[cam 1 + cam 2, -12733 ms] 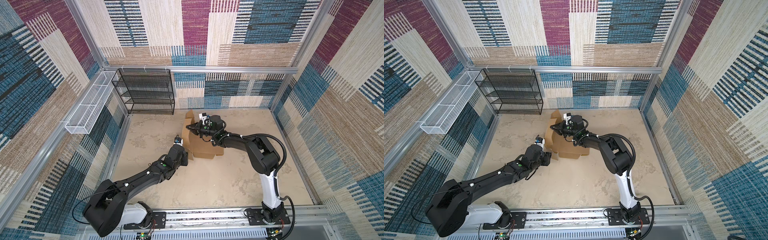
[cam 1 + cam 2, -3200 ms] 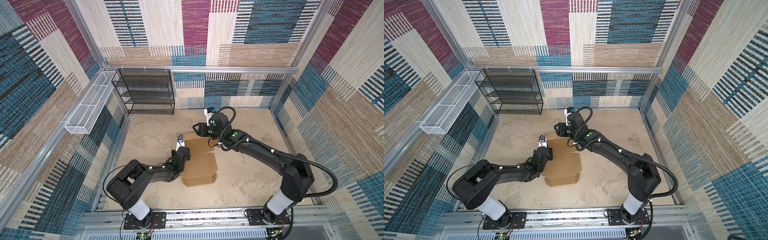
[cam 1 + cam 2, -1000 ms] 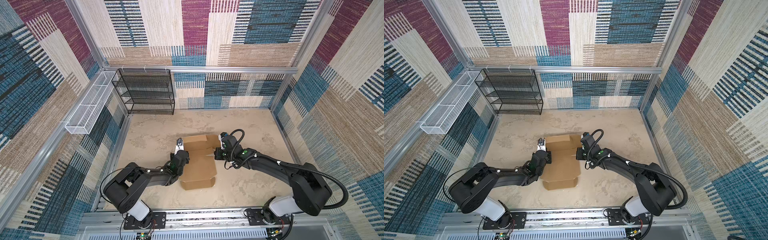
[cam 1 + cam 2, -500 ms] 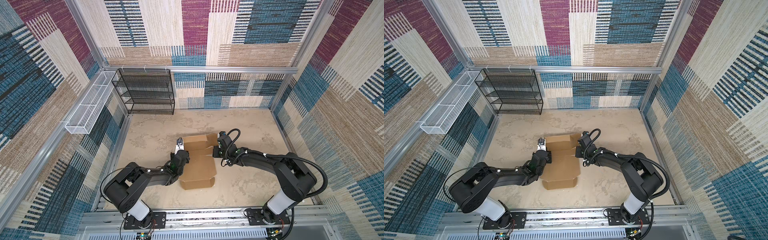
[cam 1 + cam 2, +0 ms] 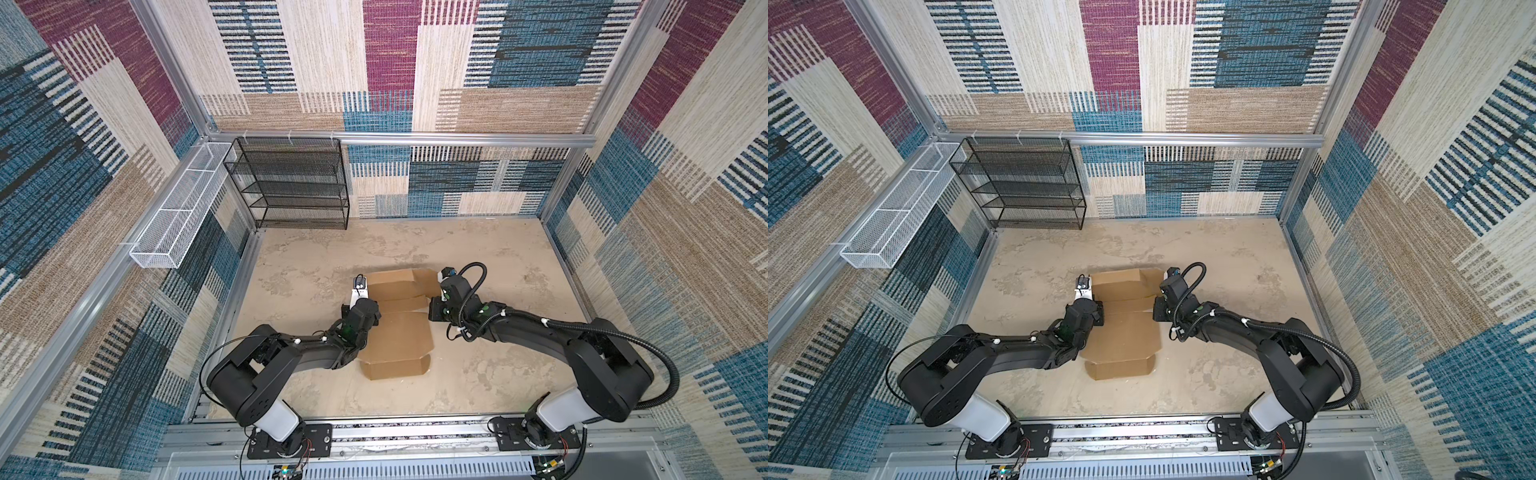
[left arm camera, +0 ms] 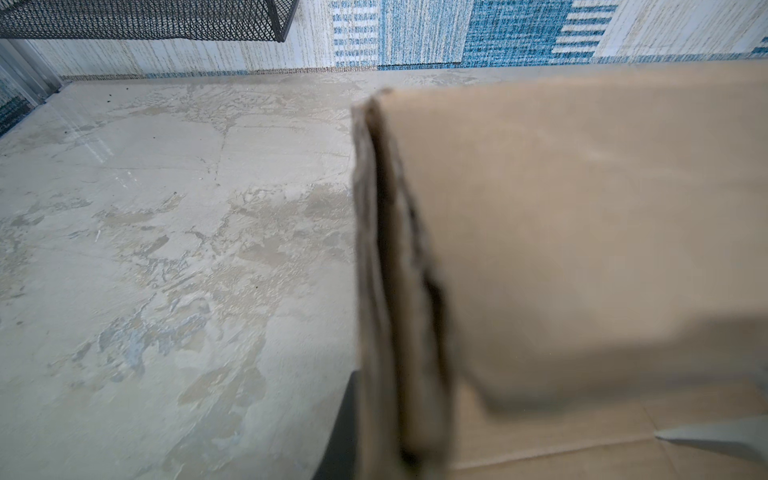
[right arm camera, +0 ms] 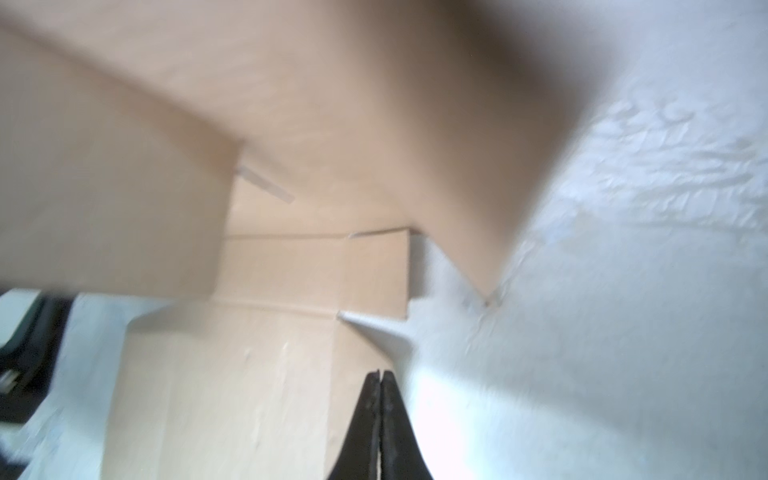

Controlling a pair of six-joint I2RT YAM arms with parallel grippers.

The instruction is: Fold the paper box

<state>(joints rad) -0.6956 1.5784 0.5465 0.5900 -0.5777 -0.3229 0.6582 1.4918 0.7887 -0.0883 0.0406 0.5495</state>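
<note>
The paper box [image 5: 399, 336] [image 5: 1121, 336] is a brown cardboard sheet lying on the floor, with its far panel [image 5: 395, 282] tilted up and a short flap folded at the near end. My left gripper [image 5: 371, 311] [image 5: 1098, 311] sits at the sheet's left edge. In the left wrist view a doubled cardboard edge [image 6: 374, 249] runs down into my left gripper [image 6: 390, 453], which is shut on it. My right gripper [image 5: 432, 311] [image 5: 1155, 309] is at the sheet's right edge. Its fingertips [image 7: 379, 374] are pressed together with nothing between them, just over the cardboard [image 7: 249, 395].
A black wire shelf [image 5: 299, 183] stands against the back wall at the left. A white wire basket [image 5: 178, 212] hangs on the left wall. Patterned walls close in the sandy floor [image 5: 498, 257], and a metal rail [image 5: 415, 432] runs along the front.
My right gripper has moved a good way toward the box's right edge and nearer the front, and its arm has swung. The left gripper has hardly moved but has shut, and the box now lies flatter and nearer the front.
</note>
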